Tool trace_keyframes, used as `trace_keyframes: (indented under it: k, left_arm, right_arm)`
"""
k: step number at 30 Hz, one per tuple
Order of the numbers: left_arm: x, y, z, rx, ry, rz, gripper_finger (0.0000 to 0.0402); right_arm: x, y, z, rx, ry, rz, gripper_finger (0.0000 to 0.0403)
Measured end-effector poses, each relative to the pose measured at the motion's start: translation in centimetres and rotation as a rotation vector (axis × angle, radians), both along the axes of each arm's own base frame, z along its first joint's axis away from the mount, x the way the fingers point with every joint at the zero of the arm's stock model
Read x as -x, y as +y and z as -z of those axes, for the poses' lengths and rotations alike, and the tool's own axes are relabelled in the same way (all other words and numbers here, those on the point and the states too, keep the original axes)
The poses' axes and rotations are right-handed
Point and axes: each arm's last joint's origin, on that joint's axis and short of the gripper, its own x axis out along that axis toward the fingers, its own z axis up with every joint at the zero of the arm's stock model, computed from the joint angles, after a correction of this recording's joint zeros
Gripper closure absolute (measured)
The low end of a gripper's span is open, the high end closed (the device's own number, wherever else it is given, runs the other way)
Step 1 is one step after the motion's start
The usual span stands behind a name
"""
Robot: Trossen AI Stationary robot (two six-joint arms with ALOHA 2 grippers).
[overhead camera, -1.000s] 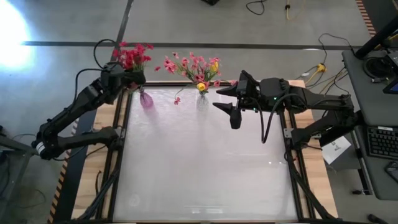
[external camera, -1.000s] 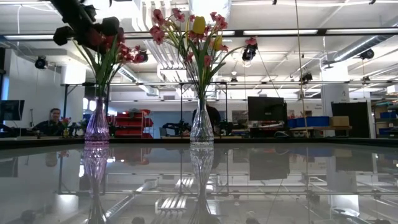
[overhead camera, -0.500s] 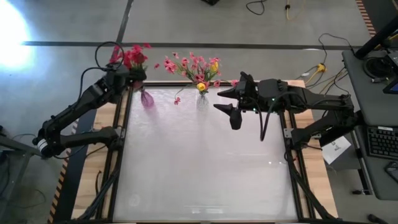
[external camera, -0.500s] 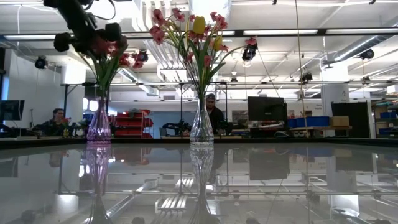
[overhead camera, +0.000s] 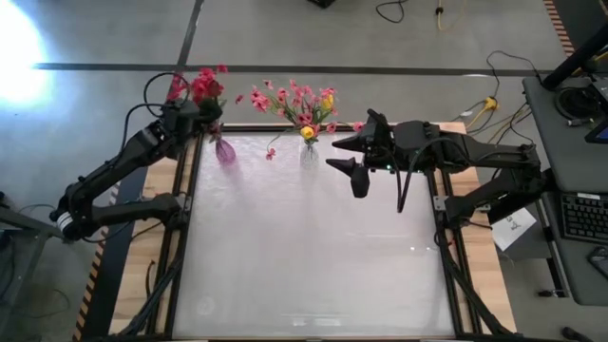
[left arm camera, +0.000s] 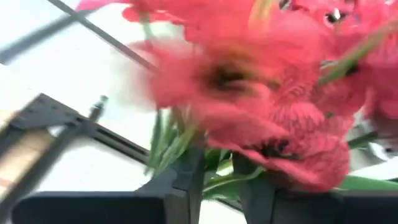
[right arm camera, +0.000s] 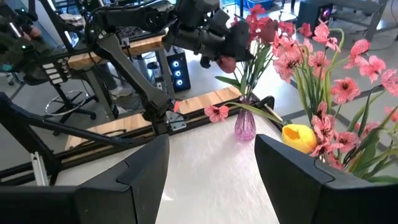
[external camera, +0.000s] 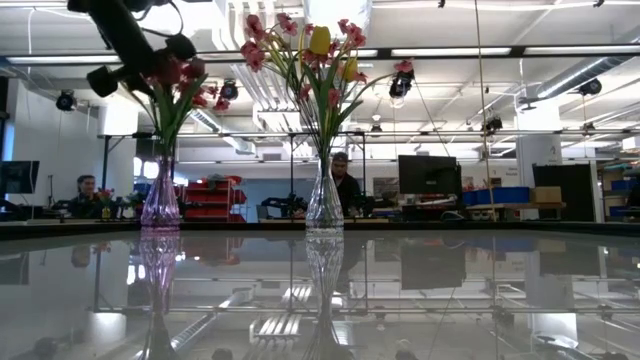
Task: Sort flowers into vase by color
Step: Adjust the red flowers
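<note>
glossy, mirror-smooth white table top (overhead camera: 313, 247), framed by pale bare wood (overhead camera: 142, 266) and matt black metal rails (overhead camera: 180, 237). clear glass in both vases, purple-tinted (external camera: 160, 205) at left, colourless (external camera: 324, 205) beside. soft cloth-like petals on the flowers (right arm camera: 323, 93); matt dark plastic on the right gripper (right arm camera: 211, 180).

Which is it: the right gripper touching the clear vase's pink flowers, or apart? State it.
Apart. The high view shows bare table between the right gripper and the pink flowers in the clear vase.

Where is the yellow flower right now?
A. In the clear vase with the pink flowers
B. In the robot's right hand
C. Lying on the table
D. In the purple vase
A: the yellow flower stands among the pink flowers in the clear vase.
</note>
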Motion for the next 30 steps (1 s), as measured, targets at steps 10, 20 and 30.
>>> trace_keyframes:
  k: [10,20,30]
  left_arm:
    - [0.5,-0.8,-1.7,0.014,-0.073,0.173,0.0386]
    - [0.6,-0.9,-1.0,0.063,-0.010,0.196,0.0359]
    - [1.0,-1.5,-1.4,0.035,0.050,0.295,0.0236]
  right_arm:
    - [0.6,0.0,-0.2,-0.120,-0.020,0.012,0.0174]
    - [0.7,0.0,0.4,-0.128,0.041,0.016,0.0174]
    - [1.2,0.0,0.6,-0.169,0.071,0.026,0.0174]
